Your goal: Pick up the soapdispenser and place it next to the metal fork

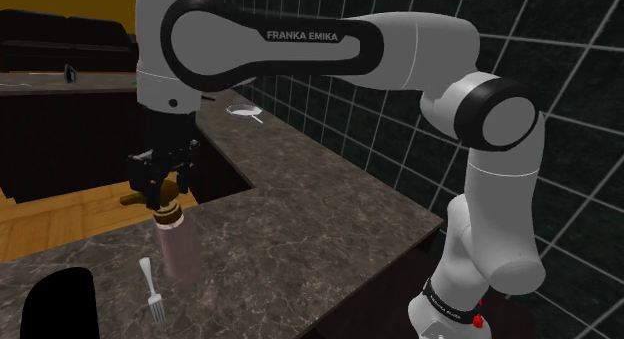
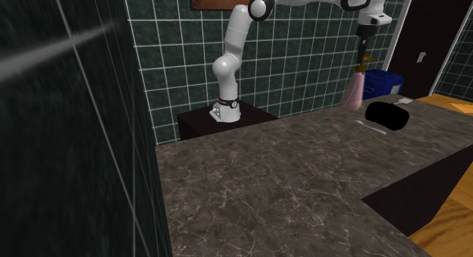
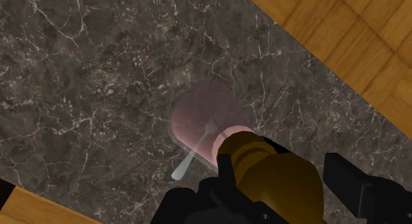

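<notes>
my fingers (image 1: 162, 187) point straight down and pinch the brown-gold pump top of the soap dispenser (image 1: 177, 249), one black finger on either side of it. the bottle hangs upright under my hand, its pale pink body see-through, over the dark marbled worktop (image 1: 330, 207). i cannot tell whether its base touches the stone or sits just above it.

the fork (image 1: 152, 287) lies flat on the worktop just beside the bottle's base, on the shoulder view's left of it, with its tines towards that view's lower edge. looking down along my fingers, i see part of the fork through the pink body and its handle poking out past the bottle's edge.

a black shape (image 1: 55, 302) sits near the fork at the shoulder view's lower left. a small round dish (image 1: 245, 112) rests further back on the worktop, well apart from the bottle. beyond the worktop's edge is a wooden floor (image 1: 60, 222), and a dark tiled wall (image 1: 400, 127) runs behind. in the second exterior view a blue bin (image 2: 383, 83) stands behind the bottle.
</notes>
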Robot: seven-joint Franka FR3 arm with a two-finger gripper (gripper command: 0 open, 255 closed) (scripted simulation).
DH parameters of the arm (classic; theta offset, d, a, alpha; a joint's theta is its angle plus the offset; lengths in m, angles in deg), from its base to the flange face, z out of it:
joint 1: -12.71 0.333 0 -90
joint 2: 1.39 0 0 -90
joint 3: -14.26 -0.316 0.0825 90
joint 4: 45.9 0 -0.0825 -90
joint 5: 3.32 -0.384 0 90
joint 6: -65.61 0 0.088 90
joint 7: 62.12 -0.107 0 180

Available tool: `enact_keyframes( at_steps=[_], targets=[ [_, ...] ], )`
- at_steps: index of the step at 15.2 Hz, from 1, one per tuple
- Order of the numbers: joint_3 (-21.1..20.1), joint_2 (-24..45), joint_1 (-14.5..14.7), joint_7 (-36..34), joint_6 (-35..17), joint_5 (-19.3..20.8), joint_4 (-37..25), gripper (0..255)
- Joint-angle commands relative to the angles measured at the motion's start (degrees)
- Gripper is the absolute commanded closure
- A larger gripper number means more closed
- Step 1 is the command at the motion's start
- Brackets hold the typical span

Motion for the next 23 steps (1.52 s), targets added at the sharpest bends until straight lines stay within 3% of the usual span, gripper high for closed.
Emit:
enact_keyframes(
  at_steps=[1, 14, 22, 23],
  targets=[
    [-0.1, 0.3, 0.3, -0.3, -1.5, 0.1, 1.1, 255],
    [-0.1, 0.7, 0.2, 1.0, -11.5, -0.2, 10.7, 255],
    [-0.1, 0.7, 0.2, 1.0, -11.5, -0.2, 10.7, 255],
    [-0.1, 0.7, 0.2, 1.0, -11.5, -0.2, 10.7, 0]
  ],
)
